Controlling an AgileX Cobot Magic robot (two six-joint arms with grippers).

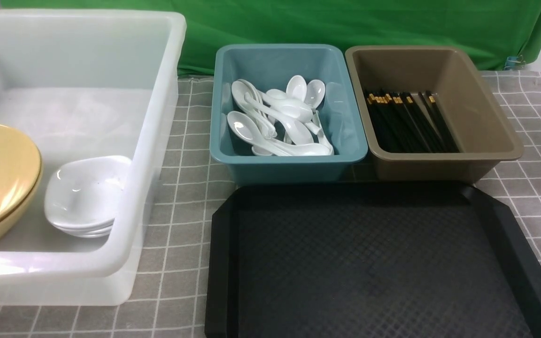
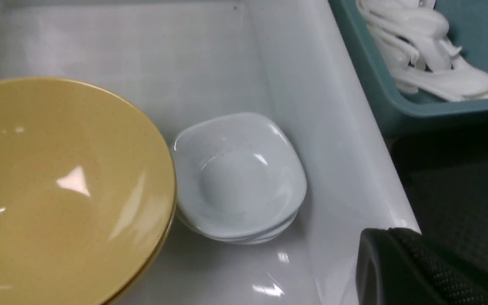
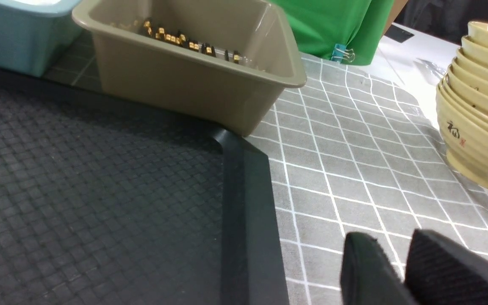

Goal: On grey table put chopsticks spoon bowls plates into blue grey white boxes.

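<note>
The left gripper [image 2: 396, 271] is squeezed shut with nothing in it, and it hangs over the near corner of the big white box [image 1: 158, 155]. The right gripper [image 3: 400, 271] has a small gap between its two black pads and holds nothing — it hangs well above the grey table [image 3: 354, 169], just beside the edge of the black tray [image 3: 244, 220]. Right below the left gripper, inside the white box, a yellow bowl [image 2: 57, 186] sits next to a little stack of white plates [image 2: 235, 178]; the two are very close, maybe touching. The spoons [image 1: 275, 117] lie in a pile in the blue box [image 1: 336, 155], and the chopsticks [image 1: 406, 122] lie side by side in the brownish-grey box [image 1: 486, 131]. The tray looks bare, so the sorting seems about done. More yellowish bowls [image 3: 477, 110] stand stacked at the far edge of the table, seen only from the right wrist. What could go wrong? If the left arm pulls away too low, it could bump the bowl or catch the thin wall of the white box — that could knock the plates. The right gripper is well above the tray rim and would clear it if it slides sideways.
</note>
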